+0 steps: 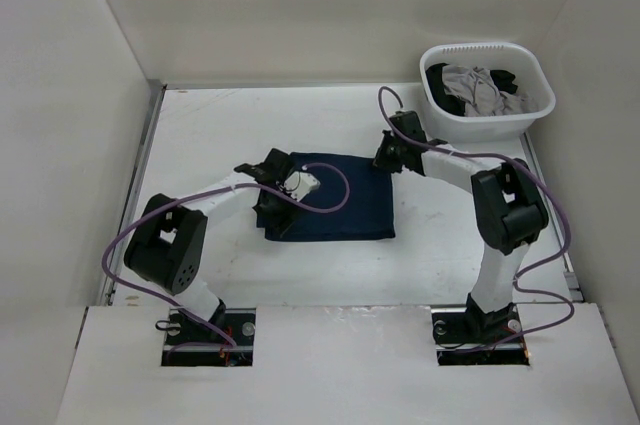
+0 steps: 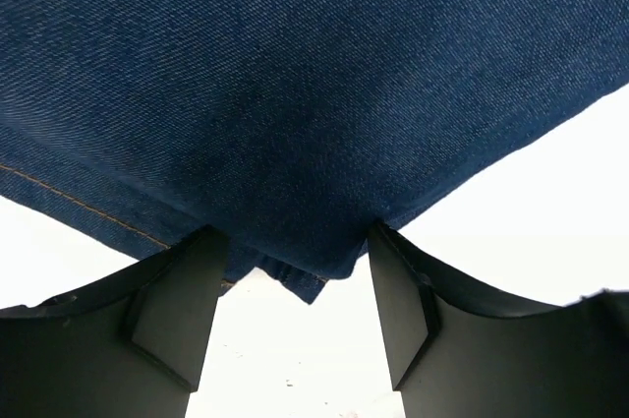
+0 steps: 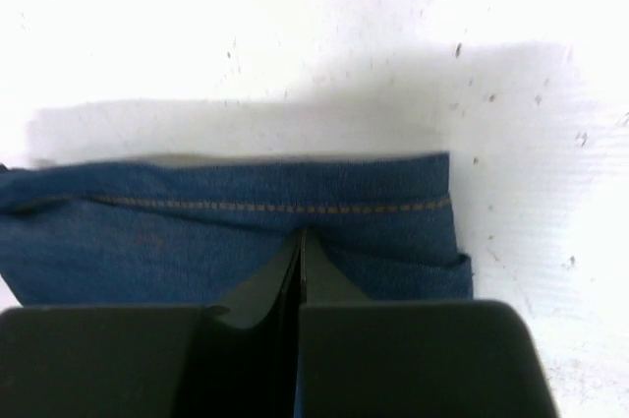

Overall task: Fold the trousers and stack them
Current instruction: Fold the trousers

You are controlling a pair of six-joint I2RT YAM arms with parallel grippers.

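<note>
The left end effector (image 2: 290,290) stands spread, its two black fingers (image 2: 182,305) well apart. A folded corner of the dark navy-blue denim trousers (image 1: 340,210), sewn with orange-tan stitching, pokes down into the gap between them. The cloth edge runs right up to both fingertips, but neither side squeezes it. Seen from above, this end effector sits over the left edge of the trousers, near their front-left corner.

The right end effector (image 3: 300,241) has its fingers pressed together, with only a thin dark line between them. Their tips rest on the denim just below a stitched hem, close to the right end of the fold, and the fabric creases towards them. Whether a thin layer is nipped between the tips cannot be told. From above, it is at the far-right corner of the trousers.

The trousers lie as a flat, roughly square folded bundle in the middle of the white counter (image 1: 220,135), between the two arms. A white plastic basket (image 1: 480,127) stands well apart at the far-right corner, holding grey and black garments (image 1: 480,90).
</note>
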